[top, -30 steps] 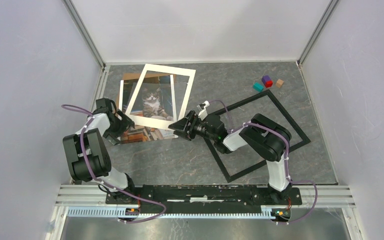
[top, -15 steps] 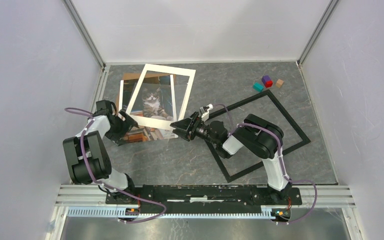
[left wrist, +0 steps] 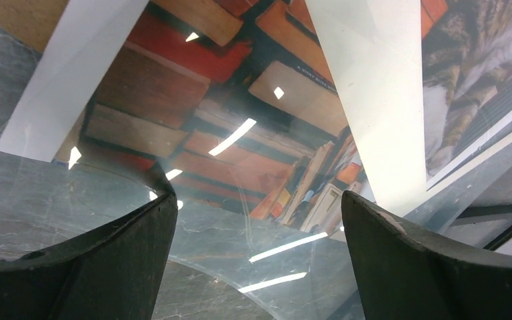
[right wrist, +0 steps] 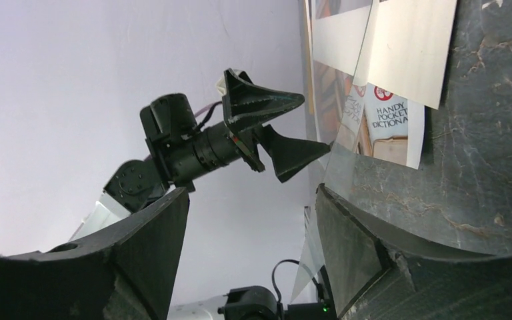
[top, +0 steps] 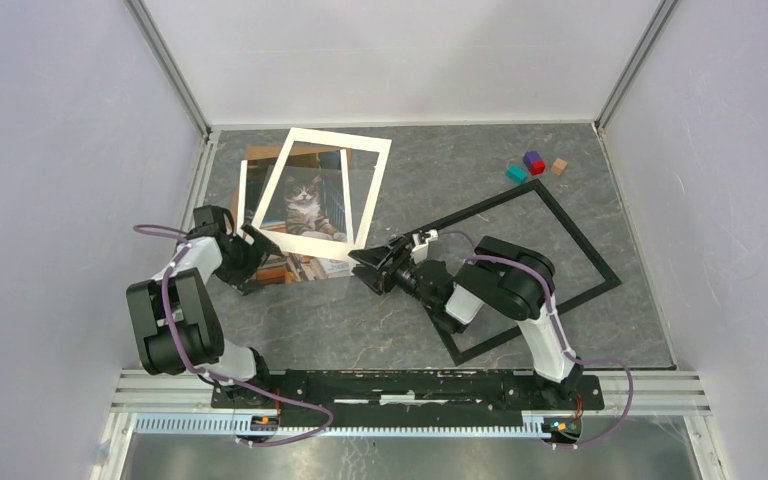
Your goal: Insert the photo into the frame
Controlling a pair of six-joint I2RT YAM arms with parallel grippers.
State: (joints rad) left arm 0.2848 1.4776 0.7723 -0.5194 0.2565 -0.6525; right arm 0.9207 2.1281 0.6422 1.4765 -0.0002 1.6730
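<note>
The right end effector [top: 370,268] has barely moved. It still sits just beside the near right corner of the photo [top: 305,204]. The left end effector [top: 247,252] has crept a bit closer to the pile from the other side. Both have their fingers wide apart and hold nothing.

The photo lies flat on the desk [top: 440,170] at the far left, on top of a brown board [top: 259,157]. A clear sheet [left wrist: 283,248] lies over the photo. A white card border [top: 340,140] lies tilted across the pile.

The black frame [top: 581,234] lies flat on the right. It is apart from the photo and partly under the right arm.
</note>
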